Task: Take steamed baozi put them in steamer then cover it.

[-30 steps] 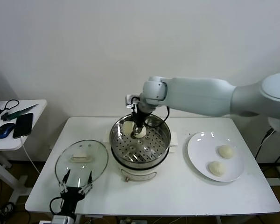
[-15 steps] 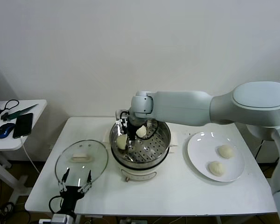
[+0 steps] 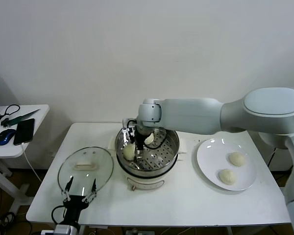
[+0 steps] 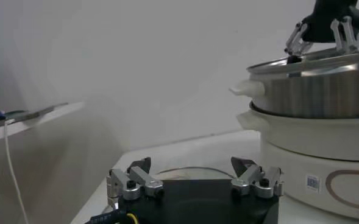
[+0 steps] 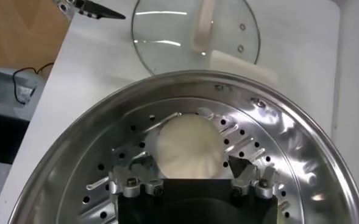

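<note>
two baozi (image 3: 129,151) sit on the perforated tray inside the steamer (image 3: 162,159); the right gripper (image 3: 136,142) hangs over them with jaws spread, gripping nothing; two more wait on the plate (image 3: 208,155); the glass lid (image 3: 86,166) lies on the table (image 3: 186,205) beside the steamer, uncovered; the left gripper (image 3: 80,190) waits open at the table's near edge.

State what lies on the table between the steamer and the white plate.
Nothing: in the head view, bare white table separates the steamer from the white plate.
</note>
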